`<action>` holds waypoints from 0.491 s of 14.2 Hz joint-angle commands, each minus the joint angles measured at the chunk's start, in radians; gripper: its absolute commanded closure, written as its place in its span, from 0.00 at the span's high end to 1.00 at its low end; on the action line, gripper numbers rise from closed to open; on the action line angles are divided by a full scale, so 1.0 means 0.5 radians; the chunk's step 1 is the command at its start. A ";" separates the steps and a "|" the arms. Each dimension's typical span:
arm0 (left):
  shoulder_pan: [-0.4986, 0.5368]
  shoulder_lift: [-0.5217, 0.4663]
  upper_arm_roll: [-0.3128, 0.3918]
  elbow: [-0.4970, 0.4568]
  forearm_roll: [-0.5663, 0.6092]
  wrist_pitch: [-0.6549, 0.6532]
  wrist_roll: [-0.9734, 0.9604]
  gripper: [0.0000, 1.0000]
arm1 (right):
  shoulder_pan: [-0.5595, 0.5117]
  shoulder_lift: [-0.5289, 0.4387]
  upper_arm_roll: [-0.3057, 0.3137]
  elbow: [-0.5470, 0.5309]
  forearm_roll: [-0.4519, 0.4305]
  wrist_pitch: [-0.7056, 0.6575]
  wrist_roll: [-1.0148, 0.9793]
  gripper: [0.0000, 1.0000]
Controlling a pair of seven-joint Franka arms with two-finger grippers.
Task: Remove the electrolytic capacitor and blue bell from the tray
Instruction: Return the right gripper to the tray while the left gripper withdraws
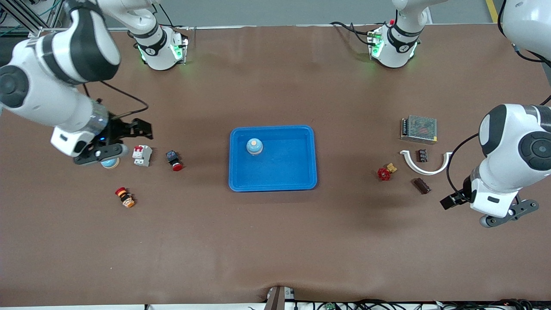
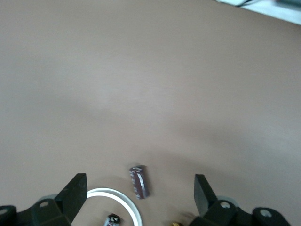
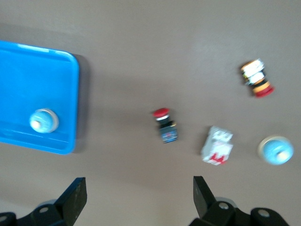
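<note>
A light-blue bell (image 1: 254,146) with a white button sits in the blue tray (image 1: 297,172), also seen in the right wrist view as bell (image 3: 43,120) in tray (image 3: 28,70). A second bell (image 1: 110,162) (image 3: 276,150) rests on the table, partly under the right arm's hand. My right gripper (image 1: 140,129) (image 3: 140,195) hangs open and empty over the table beside it. The dark brown capacitor (image 1: 421,185) (image 2: 139,181) lies on the table. My left gripper (image 1: 450,201) (image 2: 141,193) is open and empty, over the table close to the capacitor.
Toward the right arm's end lie a white breaker (image 1: 142,155), a red push button (image 1: 174,160) and an orange-and-red button (image 1: 125,197). Toward the left arm's end are a metal power supply (image 1: 419,128), a white arc (image 1: 424,165) around a small dark part (image 1: 423,155), and a red valve (image 1: 385,172).
</note>
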 commanded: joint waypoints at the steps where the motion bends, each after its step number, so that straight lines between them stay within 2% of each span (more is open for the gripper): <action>1: 0.029 0.002 -0.098 0.132 -0.042 -0.233 0.093 1.00 | 0.260 -0.022 -0.022 -0.003 0.009 0.004 0.494 1.00; 4: 0.017 -0.062 -0.126 0.172 -0.045 -0.326 0.298 1.00 | 0.472 -0.006 -0.025 -0.025 0.006 0.145 0.872 1.00; 7: 0.013 -0.237 -0.071 0.138 -0.253 -0.341 0.477 1.00 | 0.616 0.037 -0.025 -0.052 -0.052 0.280 1.106 1.00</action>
